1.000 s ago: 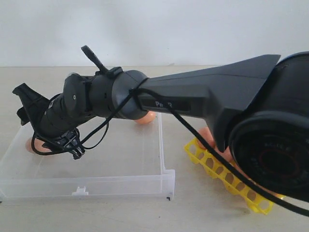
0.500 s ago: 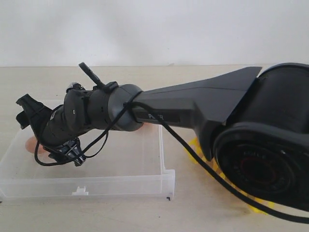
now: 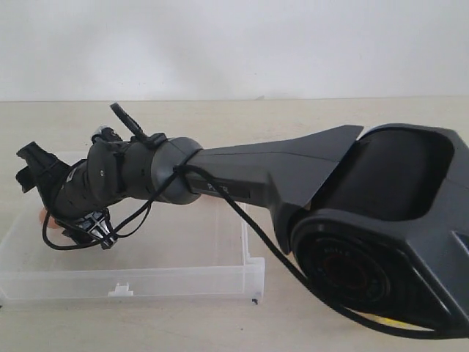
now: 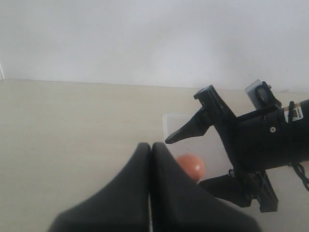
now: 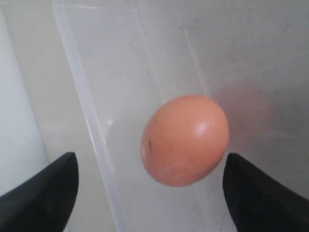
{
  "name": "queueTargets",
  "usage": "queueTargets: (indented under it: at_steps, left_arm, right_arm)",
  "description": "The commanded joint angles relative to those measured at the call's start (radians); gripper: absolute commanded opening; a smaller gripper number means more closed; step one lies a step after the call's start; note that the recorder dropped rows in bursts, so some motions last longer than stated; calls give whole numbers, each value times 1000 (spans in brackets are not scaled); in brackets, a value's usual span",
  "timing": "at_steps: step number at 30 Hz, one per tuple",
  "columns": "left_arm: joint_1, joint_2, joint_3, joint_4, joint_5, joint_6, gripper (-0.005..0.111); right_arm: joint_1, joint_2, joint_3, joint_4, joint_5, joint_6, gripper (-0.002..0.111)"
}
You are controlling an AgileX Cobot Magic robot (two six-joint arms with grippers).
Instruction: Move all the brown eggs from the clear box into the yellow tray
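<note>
One brown egg lies on the floor of the clear box, close to its left wall. My right gripper stands open over it, one fingertip on either side, neither touching the shell. In the exterior view the right arm reaches across into the box, and only a sliver of the egg shows under the gripper. The yellow tray is almost wholly hidden behind the arm. My left gripper is shut and empty, hovering outside the box well away from the egg.
The right arm's big elbow housing fills the right of the exterior view. A black cable loops along the arm. The box's low see-through walls ring the egg. A pale wall stands behind the beige table.
The right arm has swung left and lower toward the egg by the box's left wall, and its jaws have spread wider. The arm now covers the tray and the egg at the box's back.
</note>
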Motion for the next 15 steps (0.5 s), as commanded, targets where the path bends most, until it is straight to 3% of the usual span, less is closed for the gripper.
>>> queueTargets:
  at_steps: [1, 8, 15]
  left_arm:
    - [1, 3, 3, 2, 0, 1, -4]
    - [1, 3, 3, 2, 0, 1, -4]
    - [1, 3, 3, 2, 0, 1, -4]
  right_arm:
    - [2, 15, -39, -4, 35, -5, 77]
    - [-8, 13, -41, -12, 14, -8, 77]
    - [-36, -32, -46, -147, -8, -46, 76]
